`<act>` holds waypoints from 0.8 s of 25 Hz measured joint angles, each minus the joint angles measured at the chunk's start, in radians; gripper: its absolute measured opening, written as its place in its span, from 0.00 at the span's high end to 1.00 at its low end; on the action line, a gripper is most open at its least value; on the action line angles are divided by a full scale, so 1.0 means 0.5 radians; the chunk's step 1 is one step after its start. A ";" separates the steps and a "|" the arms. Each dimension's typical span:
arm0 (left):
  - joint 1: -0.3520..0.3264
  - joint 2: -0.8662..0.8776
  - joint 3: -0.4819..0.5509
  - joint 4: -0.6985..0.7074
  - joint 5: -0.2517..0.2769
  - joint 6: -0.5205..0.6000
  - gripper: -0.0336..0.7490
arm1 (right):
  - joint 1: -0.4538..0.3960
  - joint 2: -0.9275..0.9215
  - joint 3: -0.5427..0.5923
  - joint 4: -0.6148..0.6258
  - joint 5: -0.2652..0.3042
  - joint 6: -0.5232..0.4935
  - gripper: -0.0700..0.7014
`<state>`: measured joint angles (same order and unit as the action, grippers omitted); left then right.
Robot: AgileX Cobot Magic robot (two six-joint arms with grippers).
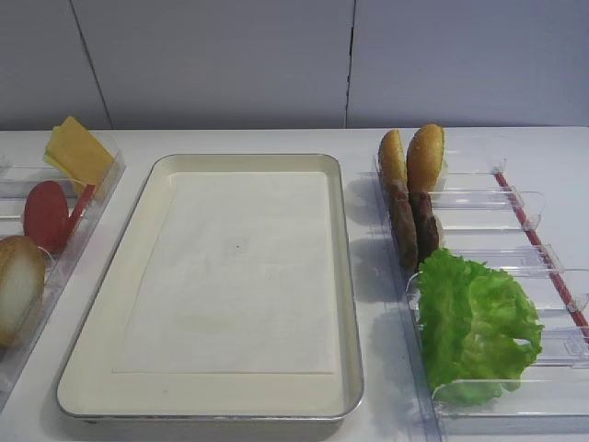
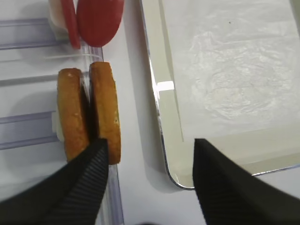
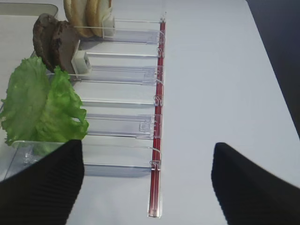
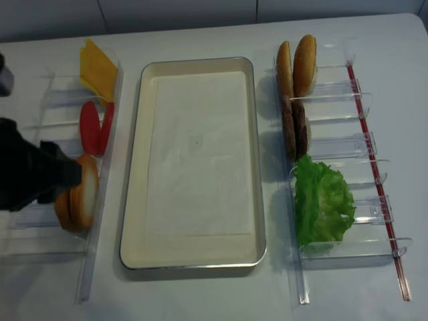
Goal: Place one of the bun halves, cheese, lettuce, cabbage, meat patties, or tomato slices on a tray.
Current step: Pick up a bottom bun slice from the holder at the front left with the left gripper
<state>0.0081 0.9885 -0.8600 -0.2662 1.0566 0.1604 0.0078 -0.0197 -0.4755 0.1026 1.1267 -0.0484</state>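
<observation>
Left claw (image 2: pixel 147 183) still well above the inner bun half (image 2: pixel 105 110) in the left bin (image 4: pixel 87 267), jaws apart, no squeeze yet.
One finger has yet to go into the slot between the two upright bun halves, the other outside on the tray (image 4: pixel 134 221) side; close square on the golden rim, then lift straight up to clear the bin's clear wall before swinging right. The tray is bare, wide liner (image 4: pixel 197 154) free, metal rim close beside the bin. Tomato slices (image 4: pixel 90 127) and cheese (image 4: pixel 97 67) just behind. Right claw (image 3: pixel 147 183) gapes, empty, over tabletop (image 3: pixel 220 70) beside the lettuce (image 3: pixel 40 105).
</observation>
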 joint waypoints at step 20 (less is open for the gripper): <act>0.000 0.447 -0.108 0.047 -0.128 0.060 0.43 | 0.000 0.000 0.000 0.000 0.000 0.000 0.16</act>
<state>0.0081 1.2118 -0.9140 -0.2425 0.9927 0.1904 0.0078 -0.0197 -0.4755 0.1026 1.1267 -0.0484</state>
